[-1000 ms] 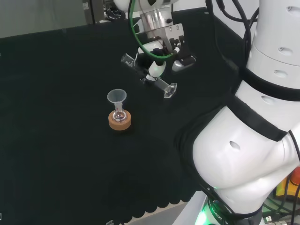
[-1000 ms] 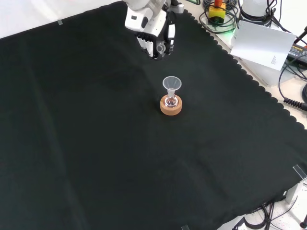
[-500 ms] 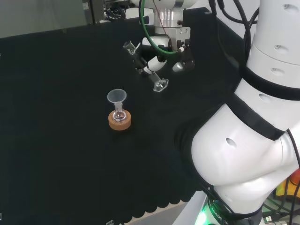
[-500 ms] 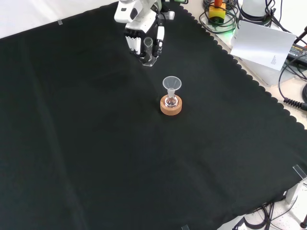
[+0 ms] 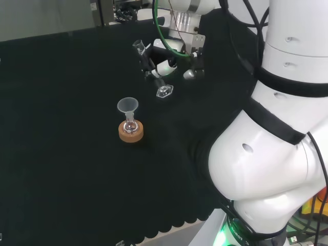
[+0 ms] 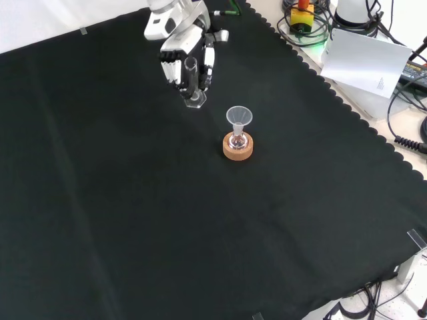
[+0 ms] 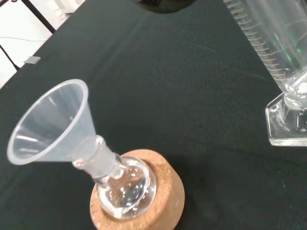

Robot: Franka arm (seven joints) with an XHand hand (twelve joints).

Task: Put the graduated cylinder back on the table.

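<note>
Arm (image 5: 271, 169) over black cloth (image 6: 133, 220), hand (image 6: 179, 57) curled round the cylinder (image 6: 193, 81).

In the front view the cylinder sits nearly upright in the fingers, its base (image 6: 195, 101) well above the cloth, up and left of the funnel (image 6: 239, 118). The funnel stands in a small flask (image 6: 236, 141) on a cork ring (image 6: 238, 148).

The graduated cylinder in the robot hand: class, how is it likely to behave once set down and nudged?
The graduated cylinder looks like clear glass, so probably rigid, smooth and breakable. It is tall and narrow on a small flat foot, so a sideways nudge could tip it. The robot hand holds it tilted in the head view; released like that, it may topple and roll.
</note>
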